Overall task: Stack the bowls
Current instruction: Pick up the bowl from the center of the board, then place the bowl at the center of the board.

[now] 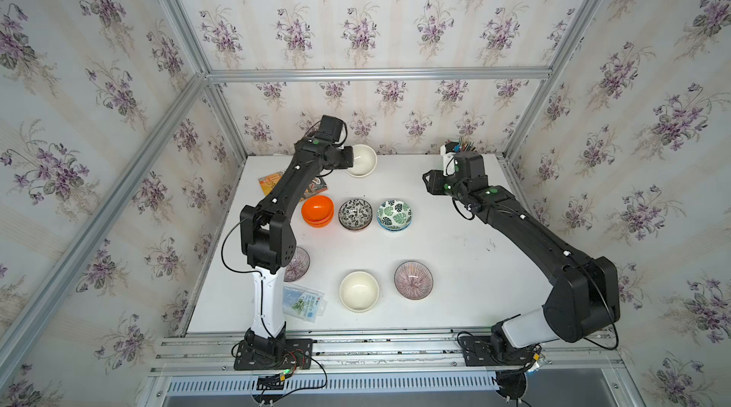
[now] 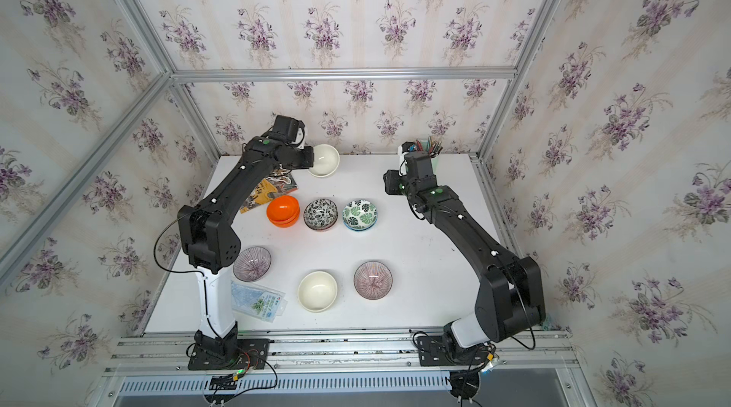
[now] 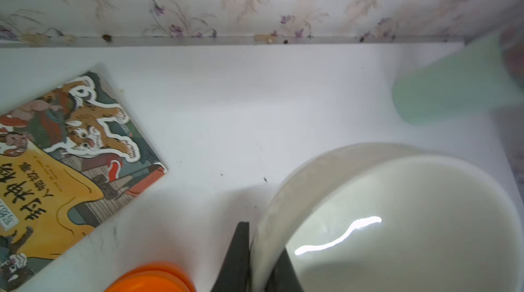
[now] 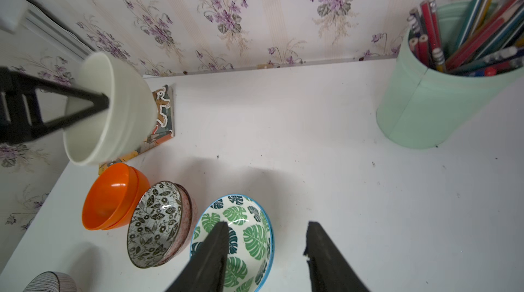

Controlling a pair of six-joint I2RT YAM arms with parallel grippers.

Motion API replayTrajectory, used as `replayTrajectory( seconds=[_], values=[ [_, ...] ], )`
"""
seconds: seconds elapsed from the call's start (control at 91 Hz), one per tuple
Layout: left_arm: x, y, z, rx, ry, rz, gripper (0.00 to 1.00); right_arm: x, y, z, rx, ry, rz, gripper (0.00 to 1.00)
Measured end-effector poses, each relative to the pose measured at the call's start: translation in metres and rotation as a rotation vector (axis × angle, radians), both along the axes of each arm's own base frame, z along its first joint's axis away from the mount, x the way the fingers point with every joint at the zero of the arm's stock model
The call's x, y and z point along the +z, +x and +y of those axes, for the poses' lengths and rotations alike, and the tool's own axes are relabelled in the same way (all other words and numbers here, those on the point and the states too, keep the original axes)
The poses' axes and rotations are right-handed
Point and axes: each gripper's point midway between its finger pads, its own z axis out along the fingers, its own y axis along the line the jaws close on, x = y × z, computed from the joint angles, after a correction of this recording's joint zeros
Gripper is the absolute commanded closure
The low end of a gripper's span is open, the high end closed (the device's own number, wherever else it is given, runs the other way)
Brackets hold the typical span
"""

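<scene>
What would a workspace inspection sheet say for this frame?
Surface: white tabletop, a few dark specks.
Job's things: orange stack, black-white leaf stack and green leaf stack in a row; purple striped bowl, second purple striped bowl and cream bowl stand single; lifted cream bowl tilted.
Clutter: picture book, plastic packet, pencil cup.
Grippers: left gripper shut on the lifted cream bowl's rim; right gripper open, empty, near the green leaf stack.
Cables: black loops along both arms, none among the bowls.
Surroundings: floral wallpaper, aluminium frame.
</scene>
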Motion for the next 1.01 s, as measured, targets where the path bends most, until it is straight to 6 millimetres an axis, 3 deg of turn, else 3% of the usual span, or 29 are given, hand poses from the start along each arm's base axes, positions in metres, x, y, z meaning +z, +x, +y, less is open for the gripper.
replayTrajectory(
  seconds=[0.143,0.341,0.648,0.824,1.011],
  values=[
    [-0.015,-0.046,-0.021,-0.086,0.070,0.055,1.00,0.011,-0.004,0.026,0.051,0.018,-0.008,0.50],
    [-0.022,-0.070,-0.031,-0.122,0.120,0.068,1.00,0.000,-0.015,0.067,0.144,0.006,0.029,0.50],
    [-0.020,-0.081,-0.043,-0.146,0.172,0.037,1.00,-0.031,-0.013,0.080,0.155,-0.019,0.096,0.52],
    [-0.020,-0.080,-0.042,-0.143,0.190,0.027,1.00,-0.040,-0.026,0.101,0.203,-0.021,0.118,0.53],
    [-0.025,-0.079,-0.044,-0.145,0.199,0.032,1.00,-0.052,-0.026,0.095,0.182,-0.039,0.139,0.54]
  ],
)
